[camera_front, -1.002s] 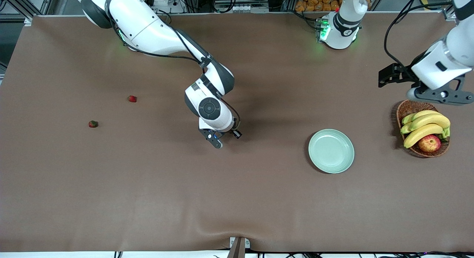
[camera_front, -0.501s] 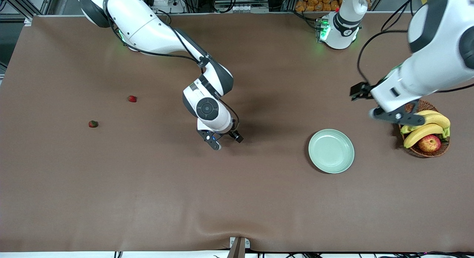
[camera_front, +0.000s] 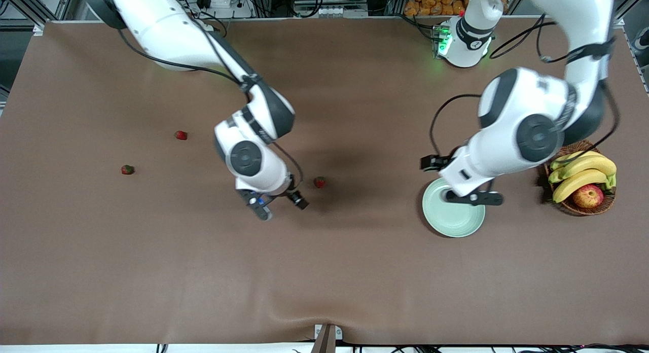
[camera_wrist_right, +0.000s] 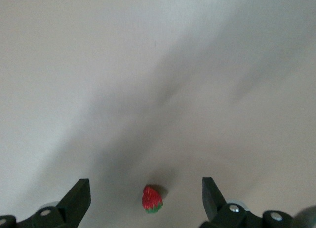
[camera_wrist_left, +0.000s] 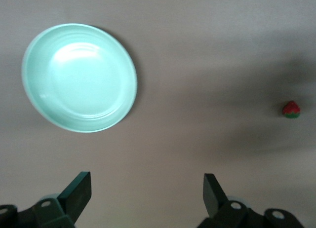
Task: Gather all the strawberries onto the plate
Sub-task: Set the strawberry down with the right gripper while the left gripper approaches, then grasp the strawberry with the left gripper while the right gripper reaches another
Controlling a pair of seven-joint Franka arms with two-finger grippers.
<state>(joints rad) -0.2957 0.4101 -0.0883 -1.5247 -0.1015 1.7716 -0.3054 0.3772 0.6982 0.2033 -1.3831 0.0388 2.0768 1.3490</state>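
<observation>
Three strawberries lie on the brown table: one mid-table, two toward the right arm's end. The mint-green plate is empty, toward the left arm's end. My right gripper is open and empty above the table beside the mid-table strawberry; in the right wrist view that strawberry shows between the spread fingers of the gripper. My left gripper hovers open and empty over the plate's rim. In the left wrist view it shows with the plate and the strawberry.
A brown wicker basket with bananas and an apple stands near the left arm's end of the table, beside the plate. The left arm's elbow hangs over the table between the plate and the basket.
The right gripper has shifted toward its own end and nearer the front camera, and the mid-table strawberry has come into view. The left arm has swung from over the basket to over the plate.
</observation>
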